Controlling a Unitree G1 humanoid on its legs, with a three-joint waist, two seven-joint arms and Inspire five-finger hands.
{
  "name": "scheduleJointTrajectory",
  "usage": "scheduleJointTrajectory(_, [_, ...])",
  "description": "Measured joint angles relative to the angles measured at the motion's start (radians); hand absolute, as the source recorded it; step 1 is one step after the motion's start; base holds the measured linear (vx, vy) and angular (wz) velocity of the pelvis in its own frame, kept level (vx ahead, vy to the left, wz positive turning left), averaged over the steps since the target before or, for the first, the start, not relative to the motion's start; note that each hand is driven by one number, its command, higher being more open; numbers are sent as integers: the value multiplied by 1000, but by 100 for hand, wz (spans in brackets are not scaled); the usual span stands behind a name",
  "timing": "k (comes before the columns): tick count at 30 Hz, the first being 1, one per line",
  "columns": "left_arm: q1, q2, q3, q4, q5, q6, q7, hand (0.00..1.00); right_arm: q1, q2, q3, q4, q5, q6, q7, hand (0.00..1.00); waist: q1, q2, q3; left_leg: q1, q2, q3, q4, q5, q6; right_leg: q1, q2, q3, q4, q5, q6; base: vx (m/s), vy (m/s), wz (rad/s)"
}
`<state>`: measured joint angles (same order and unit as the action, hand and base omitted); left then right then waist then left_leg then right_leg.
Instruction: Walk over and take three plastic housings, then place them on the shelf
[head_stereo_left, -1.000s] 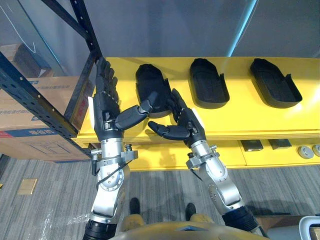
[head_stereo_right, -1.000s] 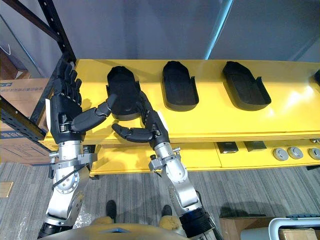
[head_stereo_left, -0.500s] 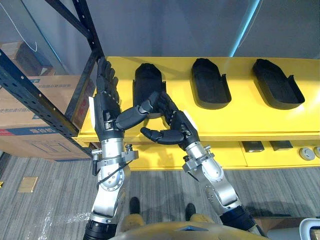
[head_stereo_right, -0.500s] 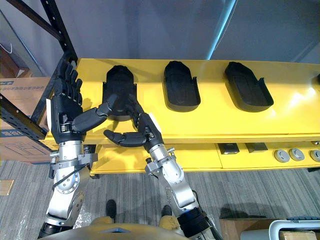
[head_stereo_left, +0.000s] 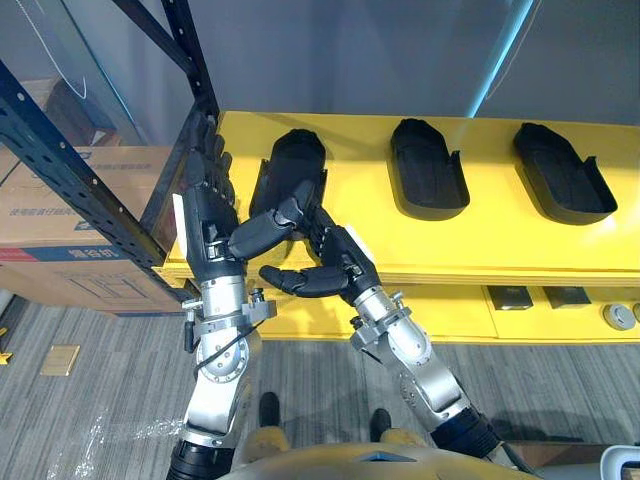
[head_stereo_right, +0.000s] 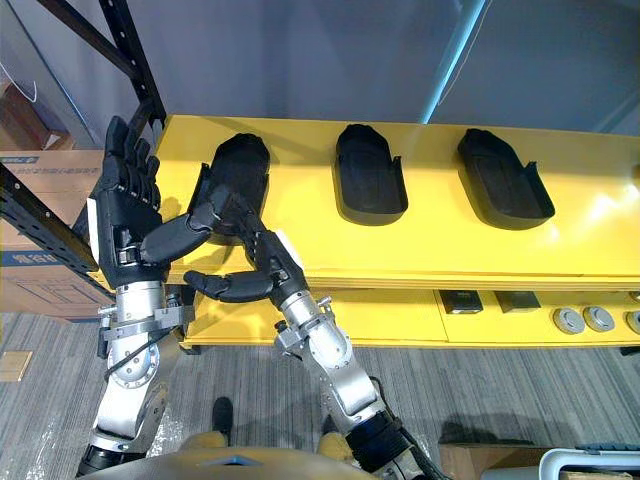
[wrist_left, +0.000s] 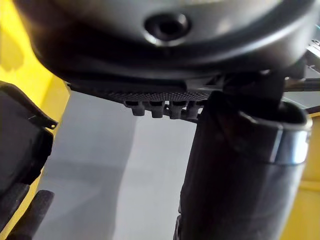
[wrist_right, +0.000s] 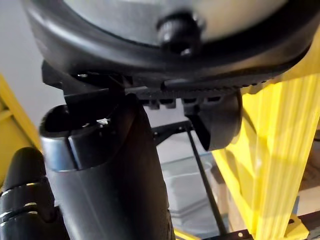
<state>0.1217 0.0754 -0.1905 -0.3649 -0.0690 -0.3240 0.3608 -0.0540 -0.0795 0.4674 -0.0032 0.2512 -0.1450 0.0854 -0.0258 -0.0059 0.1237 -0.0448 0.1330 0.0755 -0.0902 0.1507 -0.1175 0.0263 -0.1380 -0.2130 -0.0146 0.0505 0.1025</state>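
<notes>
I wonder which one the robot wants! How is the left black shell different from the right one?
The left housing has the left hand and right hand at its near end; the right housing lies alone, untouched. The left housing sits by the dark rack; the right housing sits far along the yellow table. Both are black, hollow and open side up.

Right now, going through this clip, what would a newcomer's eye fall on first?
The bright yellow workbench across the middle carries three black plastic housings in a row: the left housing, the middle housing, the right housing. Both dark hands, open, meet at the left housing's near end: the left hand upright beside it, the right hand reaching in from the near side. A dark metal rack stands at the far left.
</notes>
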Motion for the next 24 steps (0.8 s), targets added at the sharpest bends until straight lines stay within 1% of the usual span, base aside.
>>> scheduleJointTrajectory(3, [0,0,1,0,0,0,0,100,0,0,-9,0,-9,-1,-38,100,0,-1,-1,0,0,0,0,0,0,0,0,0,0,0,0,0,0,0])
scheduleJointTrajectory(7, [0,0,1,0,0,-1,-1,100,4,0,-74,-14,-12,-16,-70,100,0,-2,-3,1,0,0,0,1,1,2,0,0,-2,4,5,0,0,0])
scheduleJointTrajectory(11, [0,0,8,-1,0,-2,-3,100,55,-1,-191,-171,-11,-18,-76,100,-3,-3,-10,4,0,3,0,0,0,6,1,1,-4,6,8,0,-3,-1])
scheduleJointTrajectory(14, [6,0,26,-4,-2,-4,-15,100,104,-6,-288,-285,-10,-22,-83,100,-7,-8,-37,21,2,21,0,-10,-7,12,1,18,-5,5,8,1,-10,-13])
scheduleJointTrajectory(15, [6,0,28,-5,-2,-4,-20,100,115,-5,-304,-296,-9,-23,-87,100,-7,-8,-44,22,3,23,0,-12,-7,11,2,21,-6,5,8,-29,-11,-40])
scheduleJointTrajectory(16, [7,0,50,-21,-3,-29,-30,100,184,-3,-399,-328,-10,-24,-110,100,-14,-8,-51,39,5,53,0,-25,-5,11,2,50,-7,2,8,-30,-10,-36])
scheduleJointTrajectory(20, [9,0,74,-21,-4,-38,-34,100,223,0,-464,-329,-10,-17,-120,100,-43,-6,-56,49,9,73,0,-29,-4,8,5,70,-8,3,13,-19,-8,-18])
scheduleJointTrajectory(21, [81,1,111,16,-7,-44,-11,100,391,52,-616,-428,4,-22,-134,100,-92,3,-89,61,20,130,0,-55,-13,-7,14,122,-16,9,24,-7,-6,-10])
scheduleJointTrajectory(24, [81,1,111,16,-7,-44,-11,100,391,52,-616,-428,4,-22,-134,100,-91,3,-89,61,20,130,0,-55,-13,-7,14,122,-16,10,23,0,0,0])
